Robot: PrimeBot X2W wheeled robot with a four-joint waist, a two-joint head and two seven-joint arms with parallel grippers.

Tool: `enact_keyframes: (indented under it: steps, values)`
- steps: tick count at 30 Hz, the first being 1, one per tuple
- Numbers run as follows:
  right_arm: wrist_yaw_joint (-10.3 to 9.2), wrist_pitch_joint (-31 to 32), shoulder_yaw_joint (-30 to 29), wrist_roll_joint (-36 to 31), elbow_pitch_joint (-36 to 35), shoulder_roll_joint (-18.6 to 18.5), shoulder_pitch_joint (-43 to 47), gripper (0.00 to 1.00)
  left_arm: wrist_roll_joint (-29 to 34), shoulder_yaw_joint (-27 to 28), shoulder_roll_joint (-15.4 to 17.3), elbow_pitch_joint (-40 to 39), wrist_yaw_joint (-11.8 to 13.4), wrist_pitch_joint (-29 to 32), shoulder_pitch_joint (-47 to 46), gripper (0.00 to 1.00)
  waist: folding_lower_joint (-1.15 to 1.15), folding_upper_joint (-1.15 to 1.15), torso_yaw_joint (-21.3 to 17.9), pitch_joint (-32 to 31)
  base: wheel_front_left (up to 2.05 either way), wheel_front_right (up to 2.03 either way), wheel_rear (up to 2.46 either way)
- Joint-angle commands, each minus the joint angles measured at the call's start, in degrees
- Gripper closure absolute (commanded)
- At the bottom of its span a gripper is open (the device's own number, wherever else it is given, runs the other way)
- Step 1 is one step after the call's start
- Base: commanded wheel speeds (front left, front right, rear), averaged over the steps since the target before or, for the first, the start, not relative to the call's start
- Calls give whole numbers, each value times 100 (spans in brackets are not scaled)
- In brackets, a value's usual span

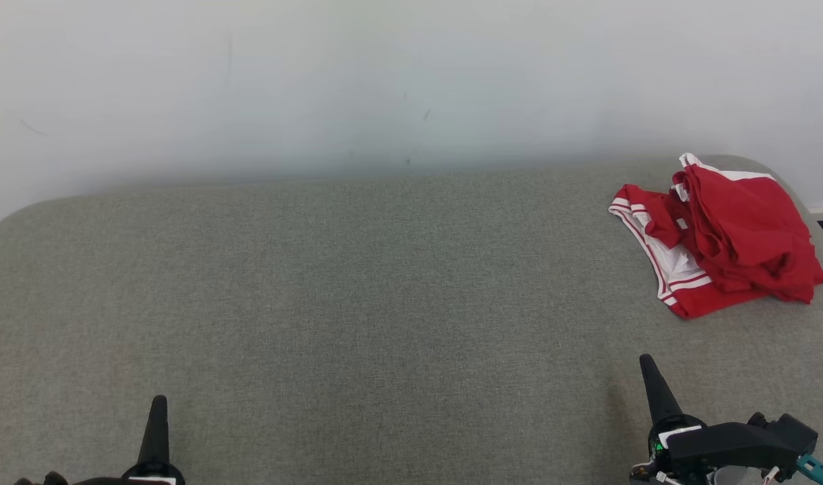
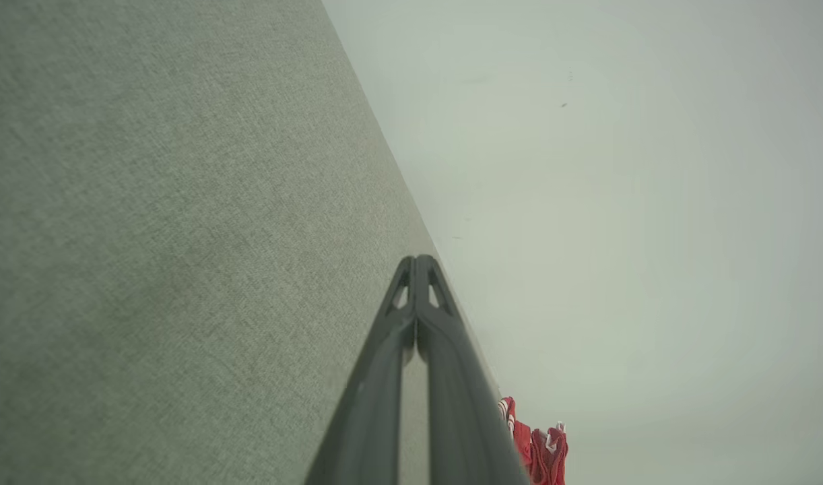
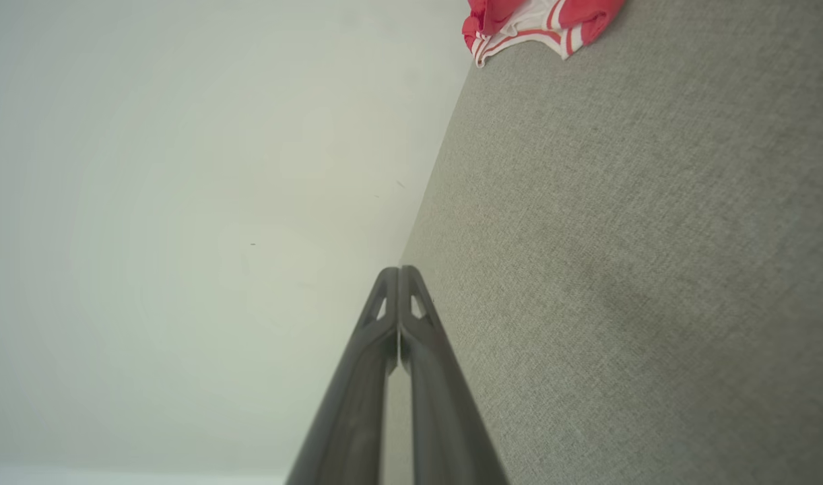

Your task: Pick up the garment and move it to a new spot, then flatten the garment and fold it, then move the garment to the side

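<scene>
1. Toward the far right corner of the grey fabric-covered bench [image 1: 351,283], the garment [image 1: 721,236] is seen lying in a crumpled heap, close to the pale wall [image 1: 384,81].
2. Red cloth with white stripes along its edges and a white panel at its left side is shown; the heap is bunched and not flattened.
3. The right hand [image 1: 648,364] is held at the near right of the bench, with the garment ahead of it and slightly to its right, well apart and untouched.
4. The left hand [image 1: 158,404] is held at the near left, with the garment far across the bench on the opposite side.
5. Both hands are seen with their two dark fingers pressed together, and nothing is gripped between them.
6. From the left wrist, the left hand [image 2: 418,263] is shown closed, with the garment [image 2: 543,451] small at the bottom edge.
7. From the right wrist, the right hand [image 3: 398,273] is shown closed, with the garment [image 3: 533,23] at the top edge.
8. A small white tag [image 1: 682,223] is visible on the red cloth, but it is too small for any writing to be read.
</scene>
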Motion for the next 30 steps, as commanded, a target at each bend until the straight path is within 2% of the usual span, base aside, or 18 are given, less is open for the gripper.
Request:
enact_keyframes:
  steps: [1, 30]
  values:
    - [-7, 41, -26, 170, -68, 26, -91, 100, -186, -3, 3, -18, -33, 43, -120, 100, 0, 0, 6, 2, 0, 0, 0]
    - [-10, 367, -162, 1436, -122, 82, -133, 100, -1540, -63, -8, 55, -53, 378, -299, 100, 0, 0, 92, 27, 0, 0, 0]
